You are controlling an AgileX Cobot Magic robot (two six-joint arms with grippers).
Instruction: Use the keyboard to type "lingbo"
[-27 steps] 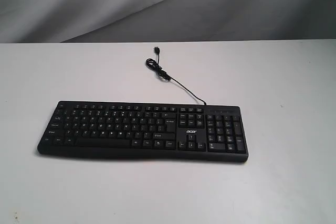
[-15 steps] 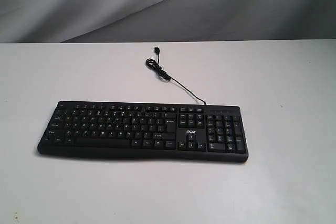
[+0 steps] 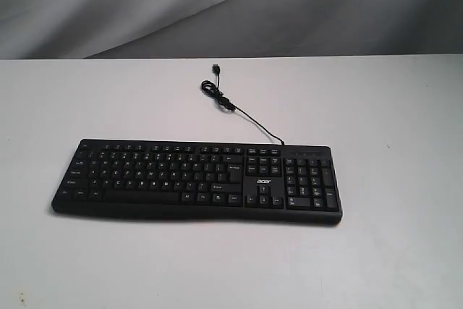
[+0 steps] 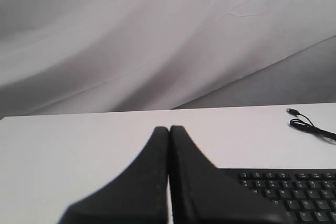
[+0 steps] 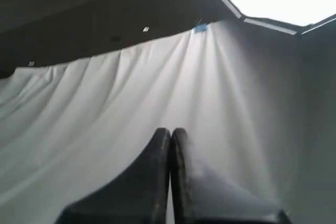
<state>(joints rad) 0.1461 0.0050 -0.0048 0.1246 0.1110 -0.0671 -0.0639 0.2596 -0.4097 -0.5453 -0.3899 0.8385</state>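
The big white table [image 3: 391,251] fills most of what I see, and a gray cloth [image 3: 145,5] hangs behind it. The black keyboard [image 3: 195,179] lies flat in the middle of the table, keys up. My left gripper [image 4: 169,129] is pressed together and holds nothing; one end of the keyboard shows beside it. My right gripper [image 5: 170,132] is pressed together too, empty, and points at the cloth. A thin cable [image 3: 246,115] runs from the keyboard's back edge to a small plug [image 3: 215,69] on the table.

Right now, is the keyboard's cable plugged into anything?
No, the cable from the keyboard ends in a free plug lying on the white table.
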